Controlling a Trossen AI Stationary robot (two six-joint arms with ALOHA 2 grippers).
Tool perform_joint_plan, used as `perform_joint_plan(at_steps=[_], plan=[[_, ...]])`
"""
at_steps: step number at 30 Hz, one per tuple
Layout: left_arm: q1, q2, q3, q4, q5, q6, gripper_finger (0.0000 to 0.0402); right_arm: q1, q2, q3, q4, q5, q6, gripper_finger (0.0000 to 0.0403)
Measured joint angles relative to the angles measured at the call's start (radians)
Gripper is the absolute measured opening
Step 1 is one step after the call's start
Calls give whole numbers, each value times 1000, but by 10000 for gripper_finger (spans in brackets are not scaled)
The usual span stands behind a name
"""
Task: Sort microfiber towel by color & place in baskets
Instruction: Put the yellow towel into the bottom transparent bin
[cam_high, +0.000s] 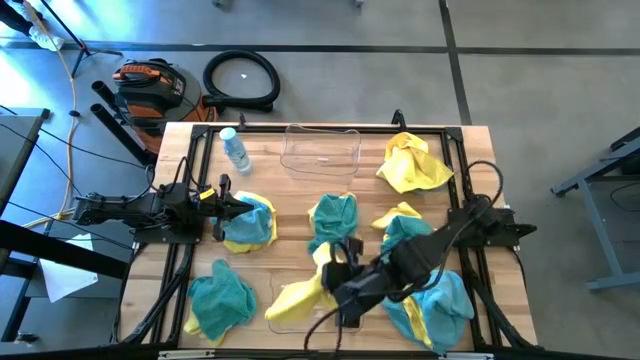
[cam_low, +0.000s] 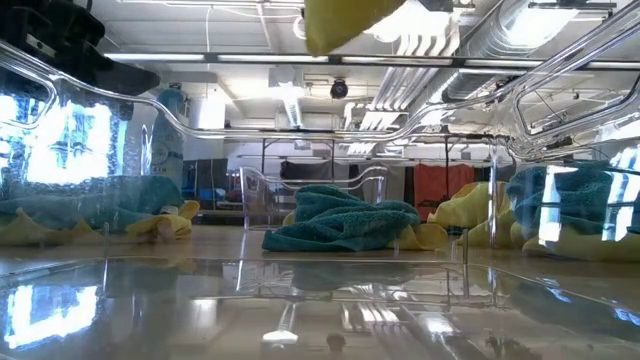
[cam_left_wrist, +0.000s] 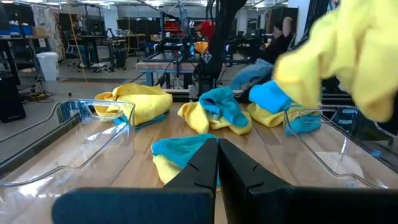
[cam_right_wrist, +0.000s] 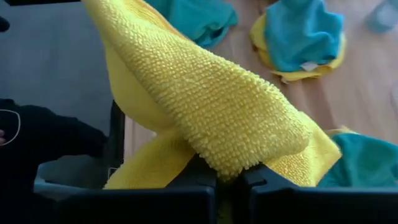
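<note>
My right tool (cam_high: 335, 283) pinches a yellow towel (cam_high: 300, 292), which hangs over the near basket (cam_high: 292, 322) at the counter's front edge. Left tool (cam_high: 232, 205) sits pressed together and empty, beside a teal-and-yellow pile (cam_high: 250, 222). I judge the drop needs the cloth centred above the basket, lowered inside the rim before release, so no corner drapes outside. Far basket (cam_high: 322, 150) holds nothing.

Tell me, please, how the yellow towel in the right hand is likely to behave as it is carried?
Probably floppy: the yellow towel drapes in folds over the shut right hand. Its nubby pile suggests it grips well rather than slipping. It looks light, so its hanging corners may drag across the clear basket.
</note>
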Motion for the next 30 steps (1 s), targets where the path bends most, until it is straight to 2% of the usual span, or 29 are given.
perform_joint_plan(at_steps=[21,30], plan=[[0,0,0,0,0,0,0,-79,334,-2,33,-232,21,0],[0,0,0,0,0,0,0,-93,419,-2,48,-256,53,0]])
